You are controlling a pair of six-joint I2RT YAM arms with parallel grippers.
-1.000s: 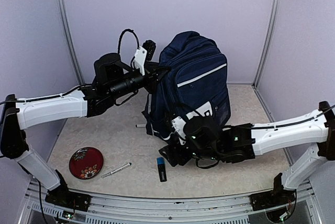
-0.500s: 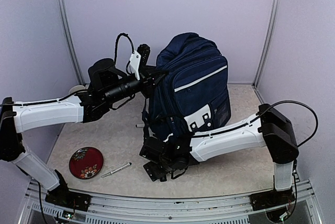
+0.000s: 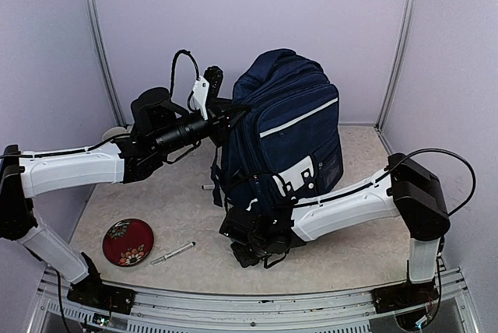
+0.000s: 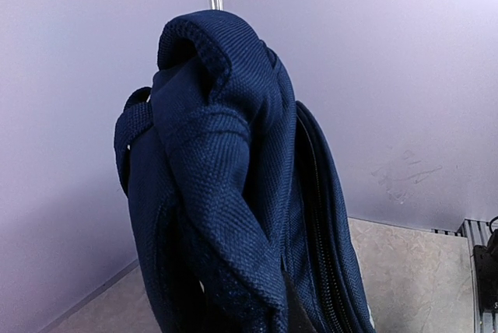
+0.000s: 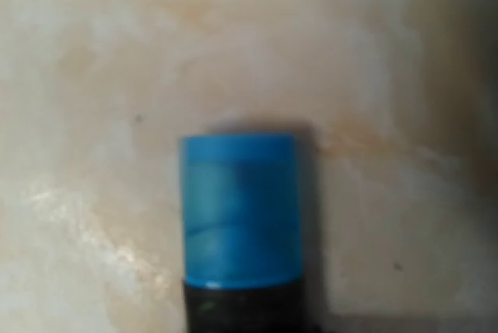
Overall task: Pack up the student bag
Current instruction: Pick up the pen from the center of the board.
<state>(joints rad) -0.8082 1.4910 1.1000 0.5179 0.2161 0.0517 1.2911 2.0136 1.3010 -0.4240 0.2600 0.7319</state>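
- While the left gripper is clamped shut on the top edge of the backpack, the bag stands upright in the middle of the table.
- Down low in front of it, the right gripper sits right over a blue-capped marker.
- Can't tell how wide its jaws are or whether they hold anything.

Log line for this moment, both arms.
left gripper: shut on student bag at its top, bag standing | right gripper: down at blue-capped marker on table, grip unclear | red plate: on table
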